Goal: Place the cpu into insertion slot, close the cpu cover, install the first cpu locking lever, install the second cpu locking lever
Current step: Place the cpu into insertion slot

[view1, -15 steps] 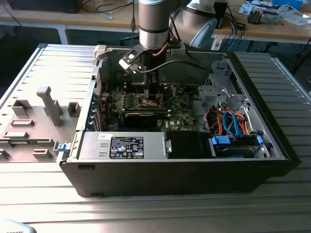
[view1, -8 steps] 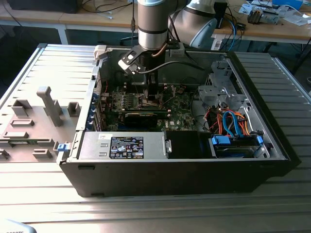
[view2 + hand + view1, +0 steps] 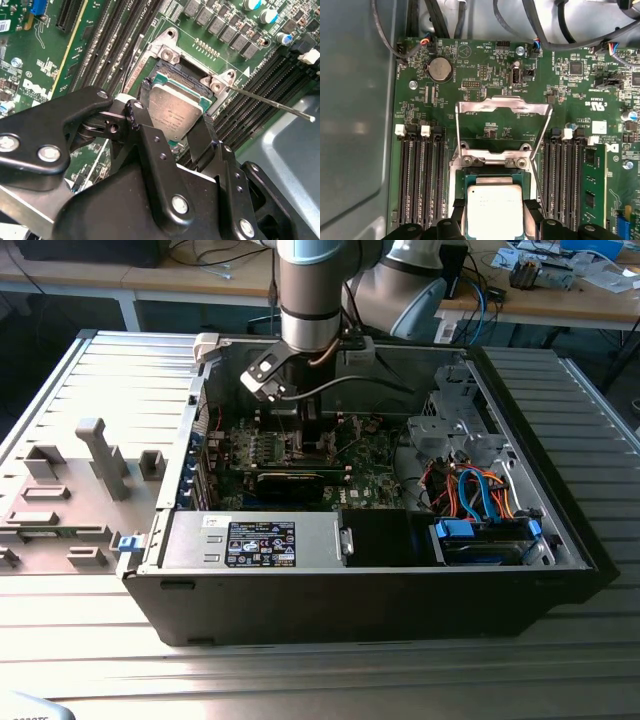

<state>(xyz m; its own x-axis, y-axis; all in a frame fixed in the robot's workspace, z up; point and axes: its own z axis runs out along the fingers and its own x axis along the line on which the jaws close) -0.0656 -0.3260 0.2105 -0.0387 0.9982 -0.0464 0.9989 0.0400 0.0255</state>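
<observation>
The cpu (image 3: 175, 107), a flat silvery square, lies level over the insertion slot (image 3: 169, 64), whose silver rim and dark centre show around it. My gripper (image 3: 172, 122) has a black finger pressed against each of two opposite sides of the cpu. In the first wrist view the cpu (image 3: 494, 205) sits between the fingertips (image 3: 458, 207) above the insertion slot (image 3: 492, 161). The cpu cover (image 3: 504, 106) is swung open and stands up from its hinge beyond the slot. A thin locking lever (image 3: 270, 102) sticks out, unlatched. In the exterior view my gripper (image 3: 300, 435) reaches down into the case.
The open computer case (image 3: 560, 540) has tall walls around the green motherboard (image 3: 485, 75). Memory slots (image 3: 420, 175) flank the socket on both sides. A long black card (image 3: 290, 480), coloured cables (image 3: 470, 490) and a labelled power supply (image 3: 260, 540) lie close by.
</observation>
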